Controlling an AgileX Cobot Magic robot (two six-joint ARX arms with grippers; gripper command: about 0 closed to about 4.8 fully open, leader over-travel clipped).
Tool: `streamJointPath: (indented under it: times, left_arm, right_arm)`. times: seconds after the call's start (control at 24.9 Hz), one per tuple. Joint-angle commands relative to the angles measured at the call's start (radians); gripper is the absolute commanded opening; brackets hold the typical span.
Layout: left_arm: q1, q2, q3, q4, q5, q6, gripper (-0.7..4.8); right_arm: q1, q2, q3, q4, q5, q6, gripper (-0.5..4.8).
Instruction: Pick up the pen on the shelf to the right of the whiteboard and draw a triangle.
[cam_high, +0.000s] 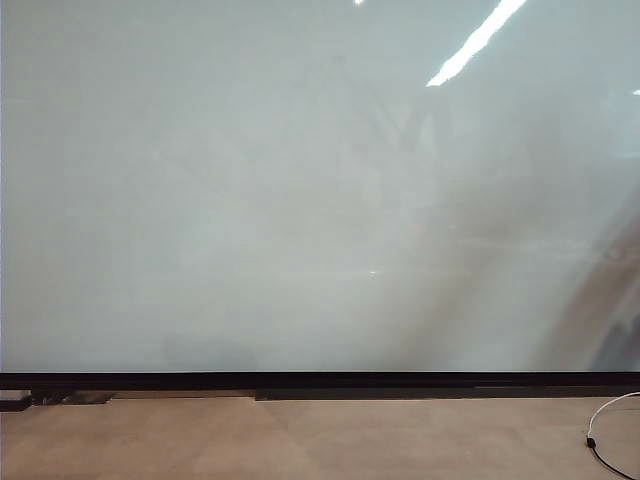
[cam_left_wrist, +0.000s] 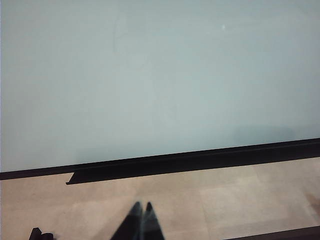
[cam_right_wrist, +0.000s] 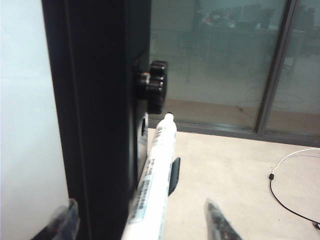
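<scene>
Your right gripper (cam_right_wrist: 140, 220) gapes around one pen (cam_right_wrist: 152, 185), print unreadable; left gripper (cam_left_wrist: 141, 212) pinched together, empty, below the whiteboard (cam_left_wrist: 150, 75).

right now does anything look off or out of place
Nothing stands out: the whiteboard is unmarked, the pen lies along its black frame between the right end effector's open fingers, and the left end effector hangs shut over the floor.
</scene>
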Motion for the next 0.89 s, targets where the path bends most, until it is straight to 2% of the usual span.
streamJointPath:
  times: [0.04, 0.28, 0.36, 0.89]
  left_arm:
    - [0.000, 0.000, 0.003, 0.006, 0.000, 0.001, -0.05]
    - [0.000, 0.000, 0.003, 0.006, 0.000, 0.001, -0.05]
    - [0.000, 0.000, 0.003, 0.006, 0.000, 0.001, -0.05]
    - [0.000, 0.000, 0.003, 0.006, 0.000, 0.001, -0.05]
  right_arm:
    - [0.000, -0.006, 0.002, 0.017, -0.002, 0.005, 3.06]
    - [0.000, -0.008, 0.002, 0.018, -0.028, 0.005, 2.90]
    - [0.000, -0.008, 0.002, 0.018, -0.028, 0.005, 2.68]
    - [-0.013, -0.008, 0.003, 0.019, -0.025, 0.005, 2.63]
